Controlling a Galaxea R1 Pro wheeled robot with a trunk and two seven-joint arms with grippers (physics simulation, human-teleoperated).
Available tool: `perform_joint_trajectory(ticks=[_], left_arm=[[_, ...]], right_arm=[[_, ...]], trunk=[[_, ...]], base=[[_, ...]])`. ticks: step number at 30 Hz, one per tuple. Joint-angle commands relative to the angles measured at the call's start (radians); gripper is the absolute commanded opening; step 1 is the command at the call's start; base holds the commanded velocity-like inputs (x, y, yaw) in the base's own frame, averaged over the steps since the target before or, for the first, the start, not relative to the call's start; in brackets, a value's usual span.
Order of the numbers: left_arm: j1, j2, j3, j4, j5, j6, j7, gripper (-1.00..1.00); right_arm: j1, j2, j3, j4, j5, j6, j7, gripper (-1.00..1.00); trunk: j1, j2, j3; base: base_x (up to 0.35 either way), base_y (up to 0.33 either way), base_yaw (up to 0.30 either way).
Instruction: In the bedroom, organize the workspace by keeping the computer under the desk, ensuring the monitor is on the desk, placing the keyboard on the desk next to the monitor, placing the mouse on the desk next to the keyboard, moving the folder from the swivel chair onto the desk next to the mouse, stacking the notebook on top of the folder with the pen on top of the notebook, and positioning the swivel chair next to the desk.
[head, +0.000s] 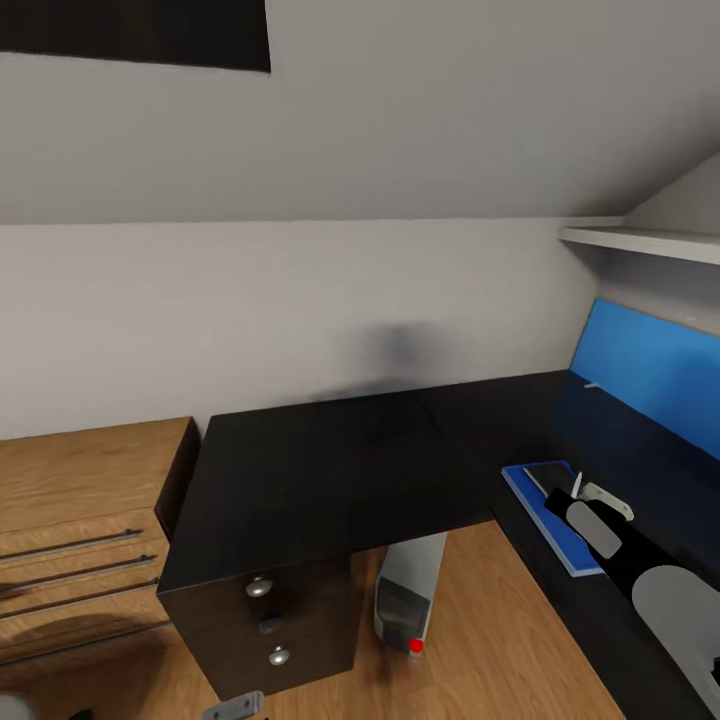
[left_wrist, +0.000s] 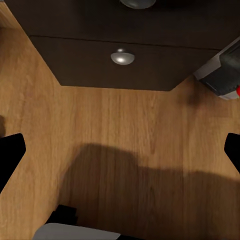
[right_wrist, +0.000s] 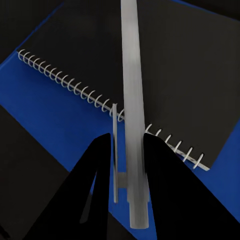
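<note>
The pen (right_wrist: 133, 100) was gripped by the right gripper (right_wrist: 127, 150) above the notebook (right_wrist: 165, 75) (stacked on the folder (right_wrist: 45, 105), on the table (head: 330, 470)); the left gripper (left_wrist: 120, 150) was spread open.

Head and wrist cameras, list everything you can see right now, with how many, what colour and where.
desk: one, black top, L-shaped, against the grey wall
drawer unit: one, dark, round silver knobs, under the desk's left end
computer: one, silver-grey with a red light, on the floor under the desk
folder: one, bright blue, flat on the desk's right wing
notebook: one, dark with a pale wire spiral, lying on the folder
pen: one, white, between the right gripper's fingers over the notebook
wooden chest: one, light wood, left of the desk
wall panel: one, blue, behind the right wing
shelf: one, white, above the panel
left gripper: open, over the wooden floor
right gripper: shut on the pen
</note>
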Motion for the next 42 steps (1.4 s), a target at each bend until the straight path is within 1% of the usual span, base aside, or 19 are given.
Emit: perform_joint_trajectory(ticks=[1,7,14,26,27,42], left_arm=[[0.0,0.0,-0.003,-0.002,0.009,0.004,0.006,1.0],[0.0,0.002,-0.006,0.003,0.011,0.004,-0.006,1.0],[0.0,0.003,-0.007,0.007,0.01,0.004,-0.006,1.0],[0.0,0.003,-0.007,0.008,0.011,0.004,-0.005,1.0],[0.0,0.003,-0.007,0.008,0.011,0.004,-0.005,1.0],[0.0,0.003,-0.007,0.009,0.011,0.004,-0.005,1.0]], right_arm=[[-0.001,-0.001,0.007,-0.002,-0.005,0.004,-0.006,-1.0],[-0.001,-0.001,0.007,-0.003,-0.005,0.003,-0.006,-1.0],[-0.001,-0.001,0.007,-0.004,-0.005,0.003,-0.006,-1.0],[-0.001,-0.001,0.008,-0.007,-0.005,0.004,-0.006,-1.0],[-0.001,-0.001,0.008,-0.007,-0.005,0.004,-0.006,1.0],[-0.001,-0.001,0.007,-0.007,-0.005,0.006,-0.008,1.0]], trunk=[[0.0,-0.001,-0.001],[0.0,-0.001,-0.001],[0.0,-0.001,-0.001],[0.0,-0.001,-0.001],[0.0,-0.001,-0.001],[0.0,-0.001,-0.001]], base=[[0.0,0.0,0.0],[0.002,0.0,0.0],[0.131,0.0,0.0],[0.015,0.0,0.0],[0.0,0.0,0.0],[0.0,0.0,0.0]])
